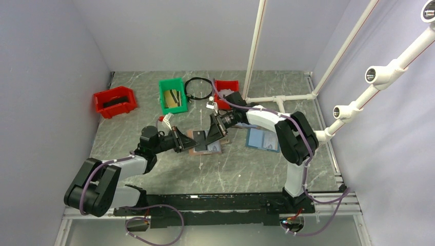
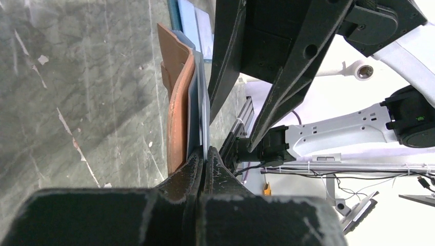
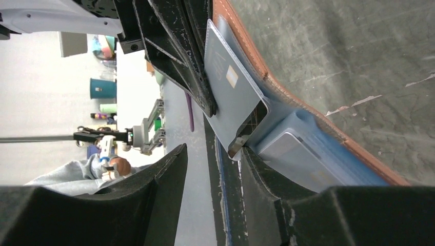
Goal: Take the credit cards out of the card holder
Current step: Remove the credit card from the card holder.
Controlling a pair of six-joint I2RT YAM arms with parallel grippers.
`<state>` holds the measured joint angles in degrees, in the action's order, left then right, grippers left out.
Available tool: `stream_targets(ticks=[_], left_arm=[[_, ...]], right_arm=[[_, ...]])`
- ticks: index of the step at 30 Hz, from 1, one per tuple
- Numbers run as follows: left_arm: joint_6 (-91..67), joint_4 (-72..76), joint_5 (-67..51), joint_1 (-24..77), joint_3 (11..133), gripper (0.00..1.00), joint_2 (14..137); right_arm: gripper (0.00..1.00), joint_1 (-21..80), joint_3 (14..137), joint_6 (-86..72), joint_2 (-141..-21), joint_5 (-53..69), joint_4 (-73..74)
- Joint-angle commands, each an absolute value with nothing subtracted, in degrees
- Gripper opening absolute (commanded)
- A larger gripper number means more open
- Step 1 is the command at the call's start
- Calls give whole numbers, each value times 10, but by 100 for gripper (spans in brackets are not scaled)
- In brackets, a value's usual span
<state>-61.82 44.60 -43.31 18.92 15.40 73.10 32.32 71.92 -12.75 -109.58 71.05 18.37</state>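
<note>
**A:** Where is the card holder (image 1: 209, 148)?

**B:** Near the middle of the desk (image 1: 246, 174), between the two claws. From above they cover only part of it, so some brown cover and pale page shows.

**A:** And the left claw (image 2: 204, 156)?

**B:** It is closed tight on the holder's edge, pinching the brown cover and the pale blue pages together. In that wrist view the holder is seen edge-on, with its cover bowed outward.

**A:** The right claw (image 3: 213, 154)?

**B:** Its jaws stand apart with nothing clamped. A grey-blue credit card (image 3: 231, 97) sticks partway out of a pocket. Its lower corner sits in the gap, close against one finger (image 3: 272, 179). I cannot tell whether it actually touches.

**A:** Any other cards?

**B:** A second card (image 3: 300, 154) lies in a pale blue pocket just beside the first, its lower end cut off by that finger. I cannot tell how many more are tucked in.

**A:** What about the bins?

**B:** There are three along the far edge.
- The red bin (image 1: 125, 106) toward the far left corner holds something dark, too small to name.
- The green bin (image 1: 172, 82) holds yellowish and dark bits, which are unclear.
- The second red bin (image 1: 228, 84) is half hidden behind the right arm (image 1: 267, 120), so only some pale greyish contents show.

A black cable loop (image 1: 197, 88) lies between the last two.

**A:** Anything else?

**B:** A blue-covered holder (image 1: 262, 139) lies flat toward the right edge, partly hidden by that arm.
</note>
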Motion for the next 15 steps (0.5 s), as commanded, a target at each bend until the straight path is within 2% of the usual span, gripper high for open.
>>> stream_targets(ticks=[1, 9, 15], left_arm=[[-639, 528, -459, 202, 182, 0, 744], [-667, 586, -456, 209, 186, 0, 764], [-691, 628, -454, 214, 198, 0, 780]], right_arm=[[44, 319, 715, -157, -1081, 740, 138], [42, 305, 716, -141, -1072, 680, 169], [42, 299, 694, -204, -1069, 721, 99]])
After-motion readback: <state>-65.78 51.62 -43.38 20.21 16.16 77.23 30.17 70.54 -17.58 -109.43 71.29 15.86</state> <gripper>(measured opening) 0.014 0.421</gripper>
